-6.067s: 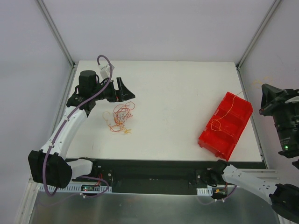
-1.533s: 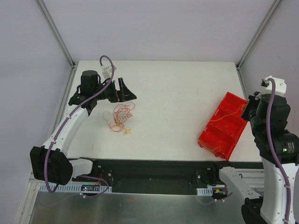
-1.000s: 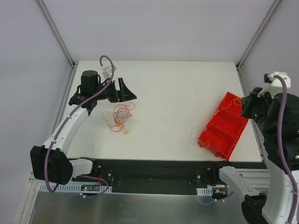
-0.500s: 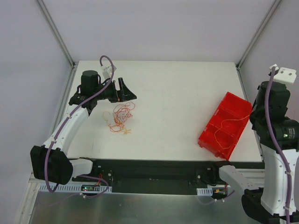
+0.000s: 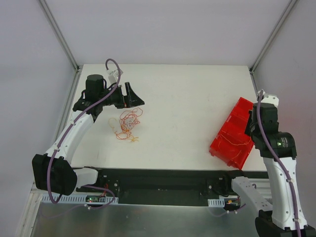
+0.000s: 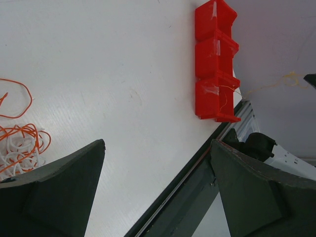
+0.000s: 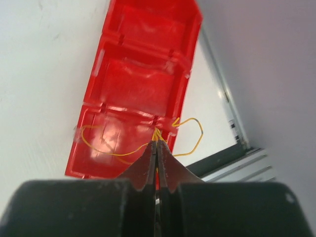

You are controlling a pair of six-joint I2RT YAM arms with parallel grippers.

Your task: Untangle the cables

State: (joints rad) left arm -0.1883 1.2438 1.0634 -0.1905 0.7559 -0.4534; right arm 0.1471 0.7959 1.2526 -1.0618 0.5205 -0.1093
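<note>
A tangle of red-orange and whitish cables (image 5: pixel 127 122) lies on the white table at the left; it also shows in the left wrist view (image 6: pixel 19 143). My left gripper (image 5: pixel 132 96) is open and empty, just behind the tangle; its jaws stand wide apart in the left wrist view (image 6: pixel 157 144). My right gripper (image 7: pixel 157 140) is shut on a yellow-orange cable (image 7: pixel 108 150) and holds it over the red bin (image 7: pixel 143 84). One loop of it hangs past the bin's rim. In the top view the right gripper (image 5: pixel 250 134) is over the bin's right side.
The red three-compartment bin (image 5: pixel 242 111) stands slanted near the table's right edge, also in the left wrist view (image 6: pixel 215 59). A black rail (image 5: pixel 163 180) runs along the near edge. Grey walls and metal frame posts close in the table's sides.
My right arm has swung about with the yellow-orange cable and now sits lower, over the bin's right side. The cable's loops still hang over the bin. The left arm is still.
</note>
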